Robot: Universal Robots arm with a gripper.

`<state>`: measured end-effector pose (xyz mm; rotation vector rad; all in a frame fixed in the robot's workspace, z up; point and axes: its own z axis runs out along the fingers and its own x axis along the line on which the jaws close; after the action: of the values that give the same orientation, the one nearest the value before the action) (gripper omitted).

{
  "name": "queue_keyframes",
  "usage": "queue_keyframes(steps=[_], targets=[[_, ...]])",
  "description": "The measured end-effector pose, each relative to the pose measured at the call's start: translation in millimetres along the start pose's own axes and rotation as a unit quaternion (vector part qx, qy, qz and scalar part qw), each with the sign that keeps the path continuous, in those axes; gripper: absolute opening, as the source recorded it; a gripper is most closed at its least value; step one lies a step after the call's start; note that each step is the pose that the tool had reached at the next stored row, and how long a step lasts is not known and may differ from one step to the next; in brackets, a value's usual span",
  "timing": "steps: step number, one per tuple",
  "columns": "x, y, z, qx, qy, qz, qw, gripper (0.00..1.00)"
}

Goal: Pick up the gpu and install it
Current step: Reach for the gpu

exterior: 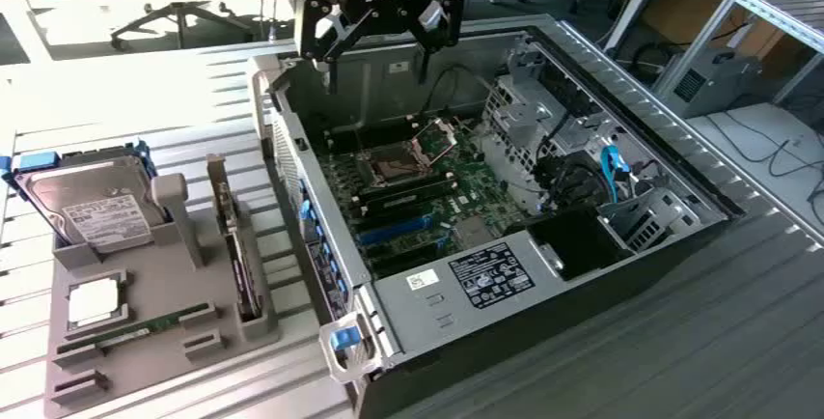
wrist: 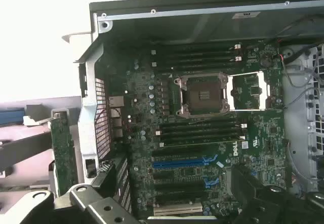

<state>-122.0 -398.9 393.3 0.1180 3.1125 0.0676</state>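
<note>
Pick-up not started: gripper [exterior: 377,47] fingers wide, empty, above case [exterior: 289,149]. gpu [exterior: 230,236] stands in holder [exterior: 161,289], 8 o'clock in exterior view, and needs a thin-edge pinch.

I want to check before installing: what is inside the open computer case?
A green motherboard with an open CPU socket, blue slots and cables at one side. Anything under the board is covered.

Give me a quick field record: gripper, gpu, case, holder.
gripper: open, empty, above the far end of the open computer case
gpu: standing on edge in the grey holder, outside the case, untouched
motherboard: exposed, no card in the blue slots
hard drive: in the holder, on the exterior view's left of the gpu
</note>
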Motion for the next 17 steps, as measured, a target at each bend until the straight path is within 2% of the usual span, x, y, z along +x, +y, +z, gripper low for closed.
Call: queue_keyframes(steps=[17], targets=[[2.8,-0.2,-0.1,0.0000,0.0000,0.000,1.0000,0.99]])
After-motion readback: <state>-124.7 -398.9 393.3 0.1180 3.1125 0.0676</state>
